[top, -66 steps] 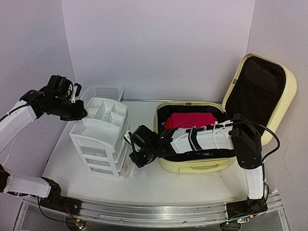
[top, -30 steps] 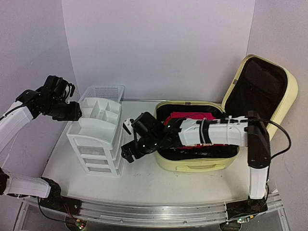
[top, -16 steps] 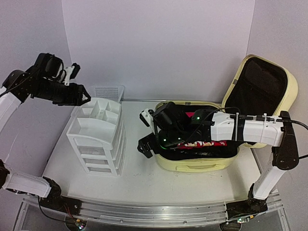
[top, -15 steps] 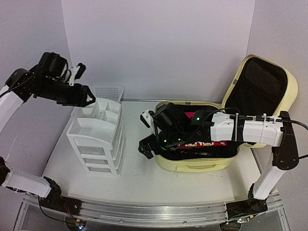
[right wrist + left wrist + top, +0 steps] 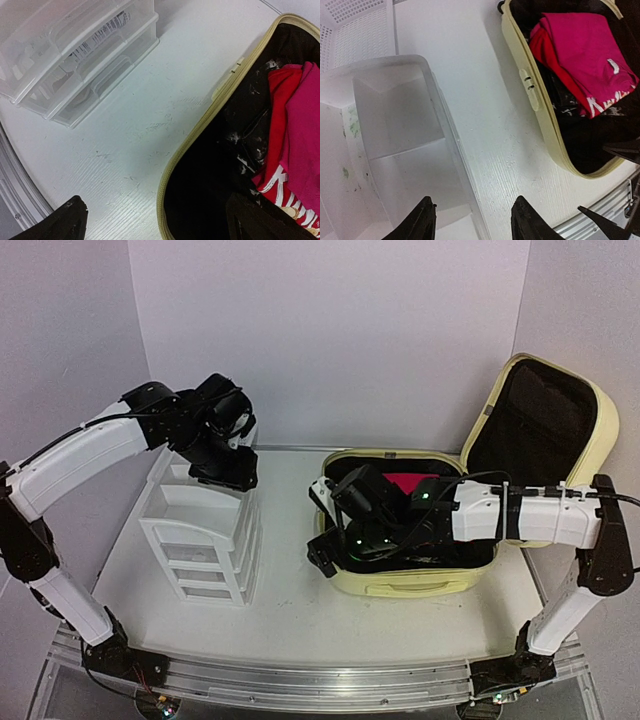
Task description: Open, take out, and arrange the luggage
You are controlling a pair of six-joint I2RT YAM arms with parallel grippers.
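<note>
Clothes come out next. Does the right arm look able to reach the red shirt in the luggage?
Probably yes: the luggage lid stands open, the red shirt lies uncovered, and the right gripper hovers open at the rim.

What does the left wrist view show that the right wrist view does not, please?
Only the left wrist view shows the mesh basket and the open top of the drawer unit. Only the right wrist view shows its stacked drawer fronts and a barcode label. Both show the table, the open luggage and the pink clothes inside.
</note>
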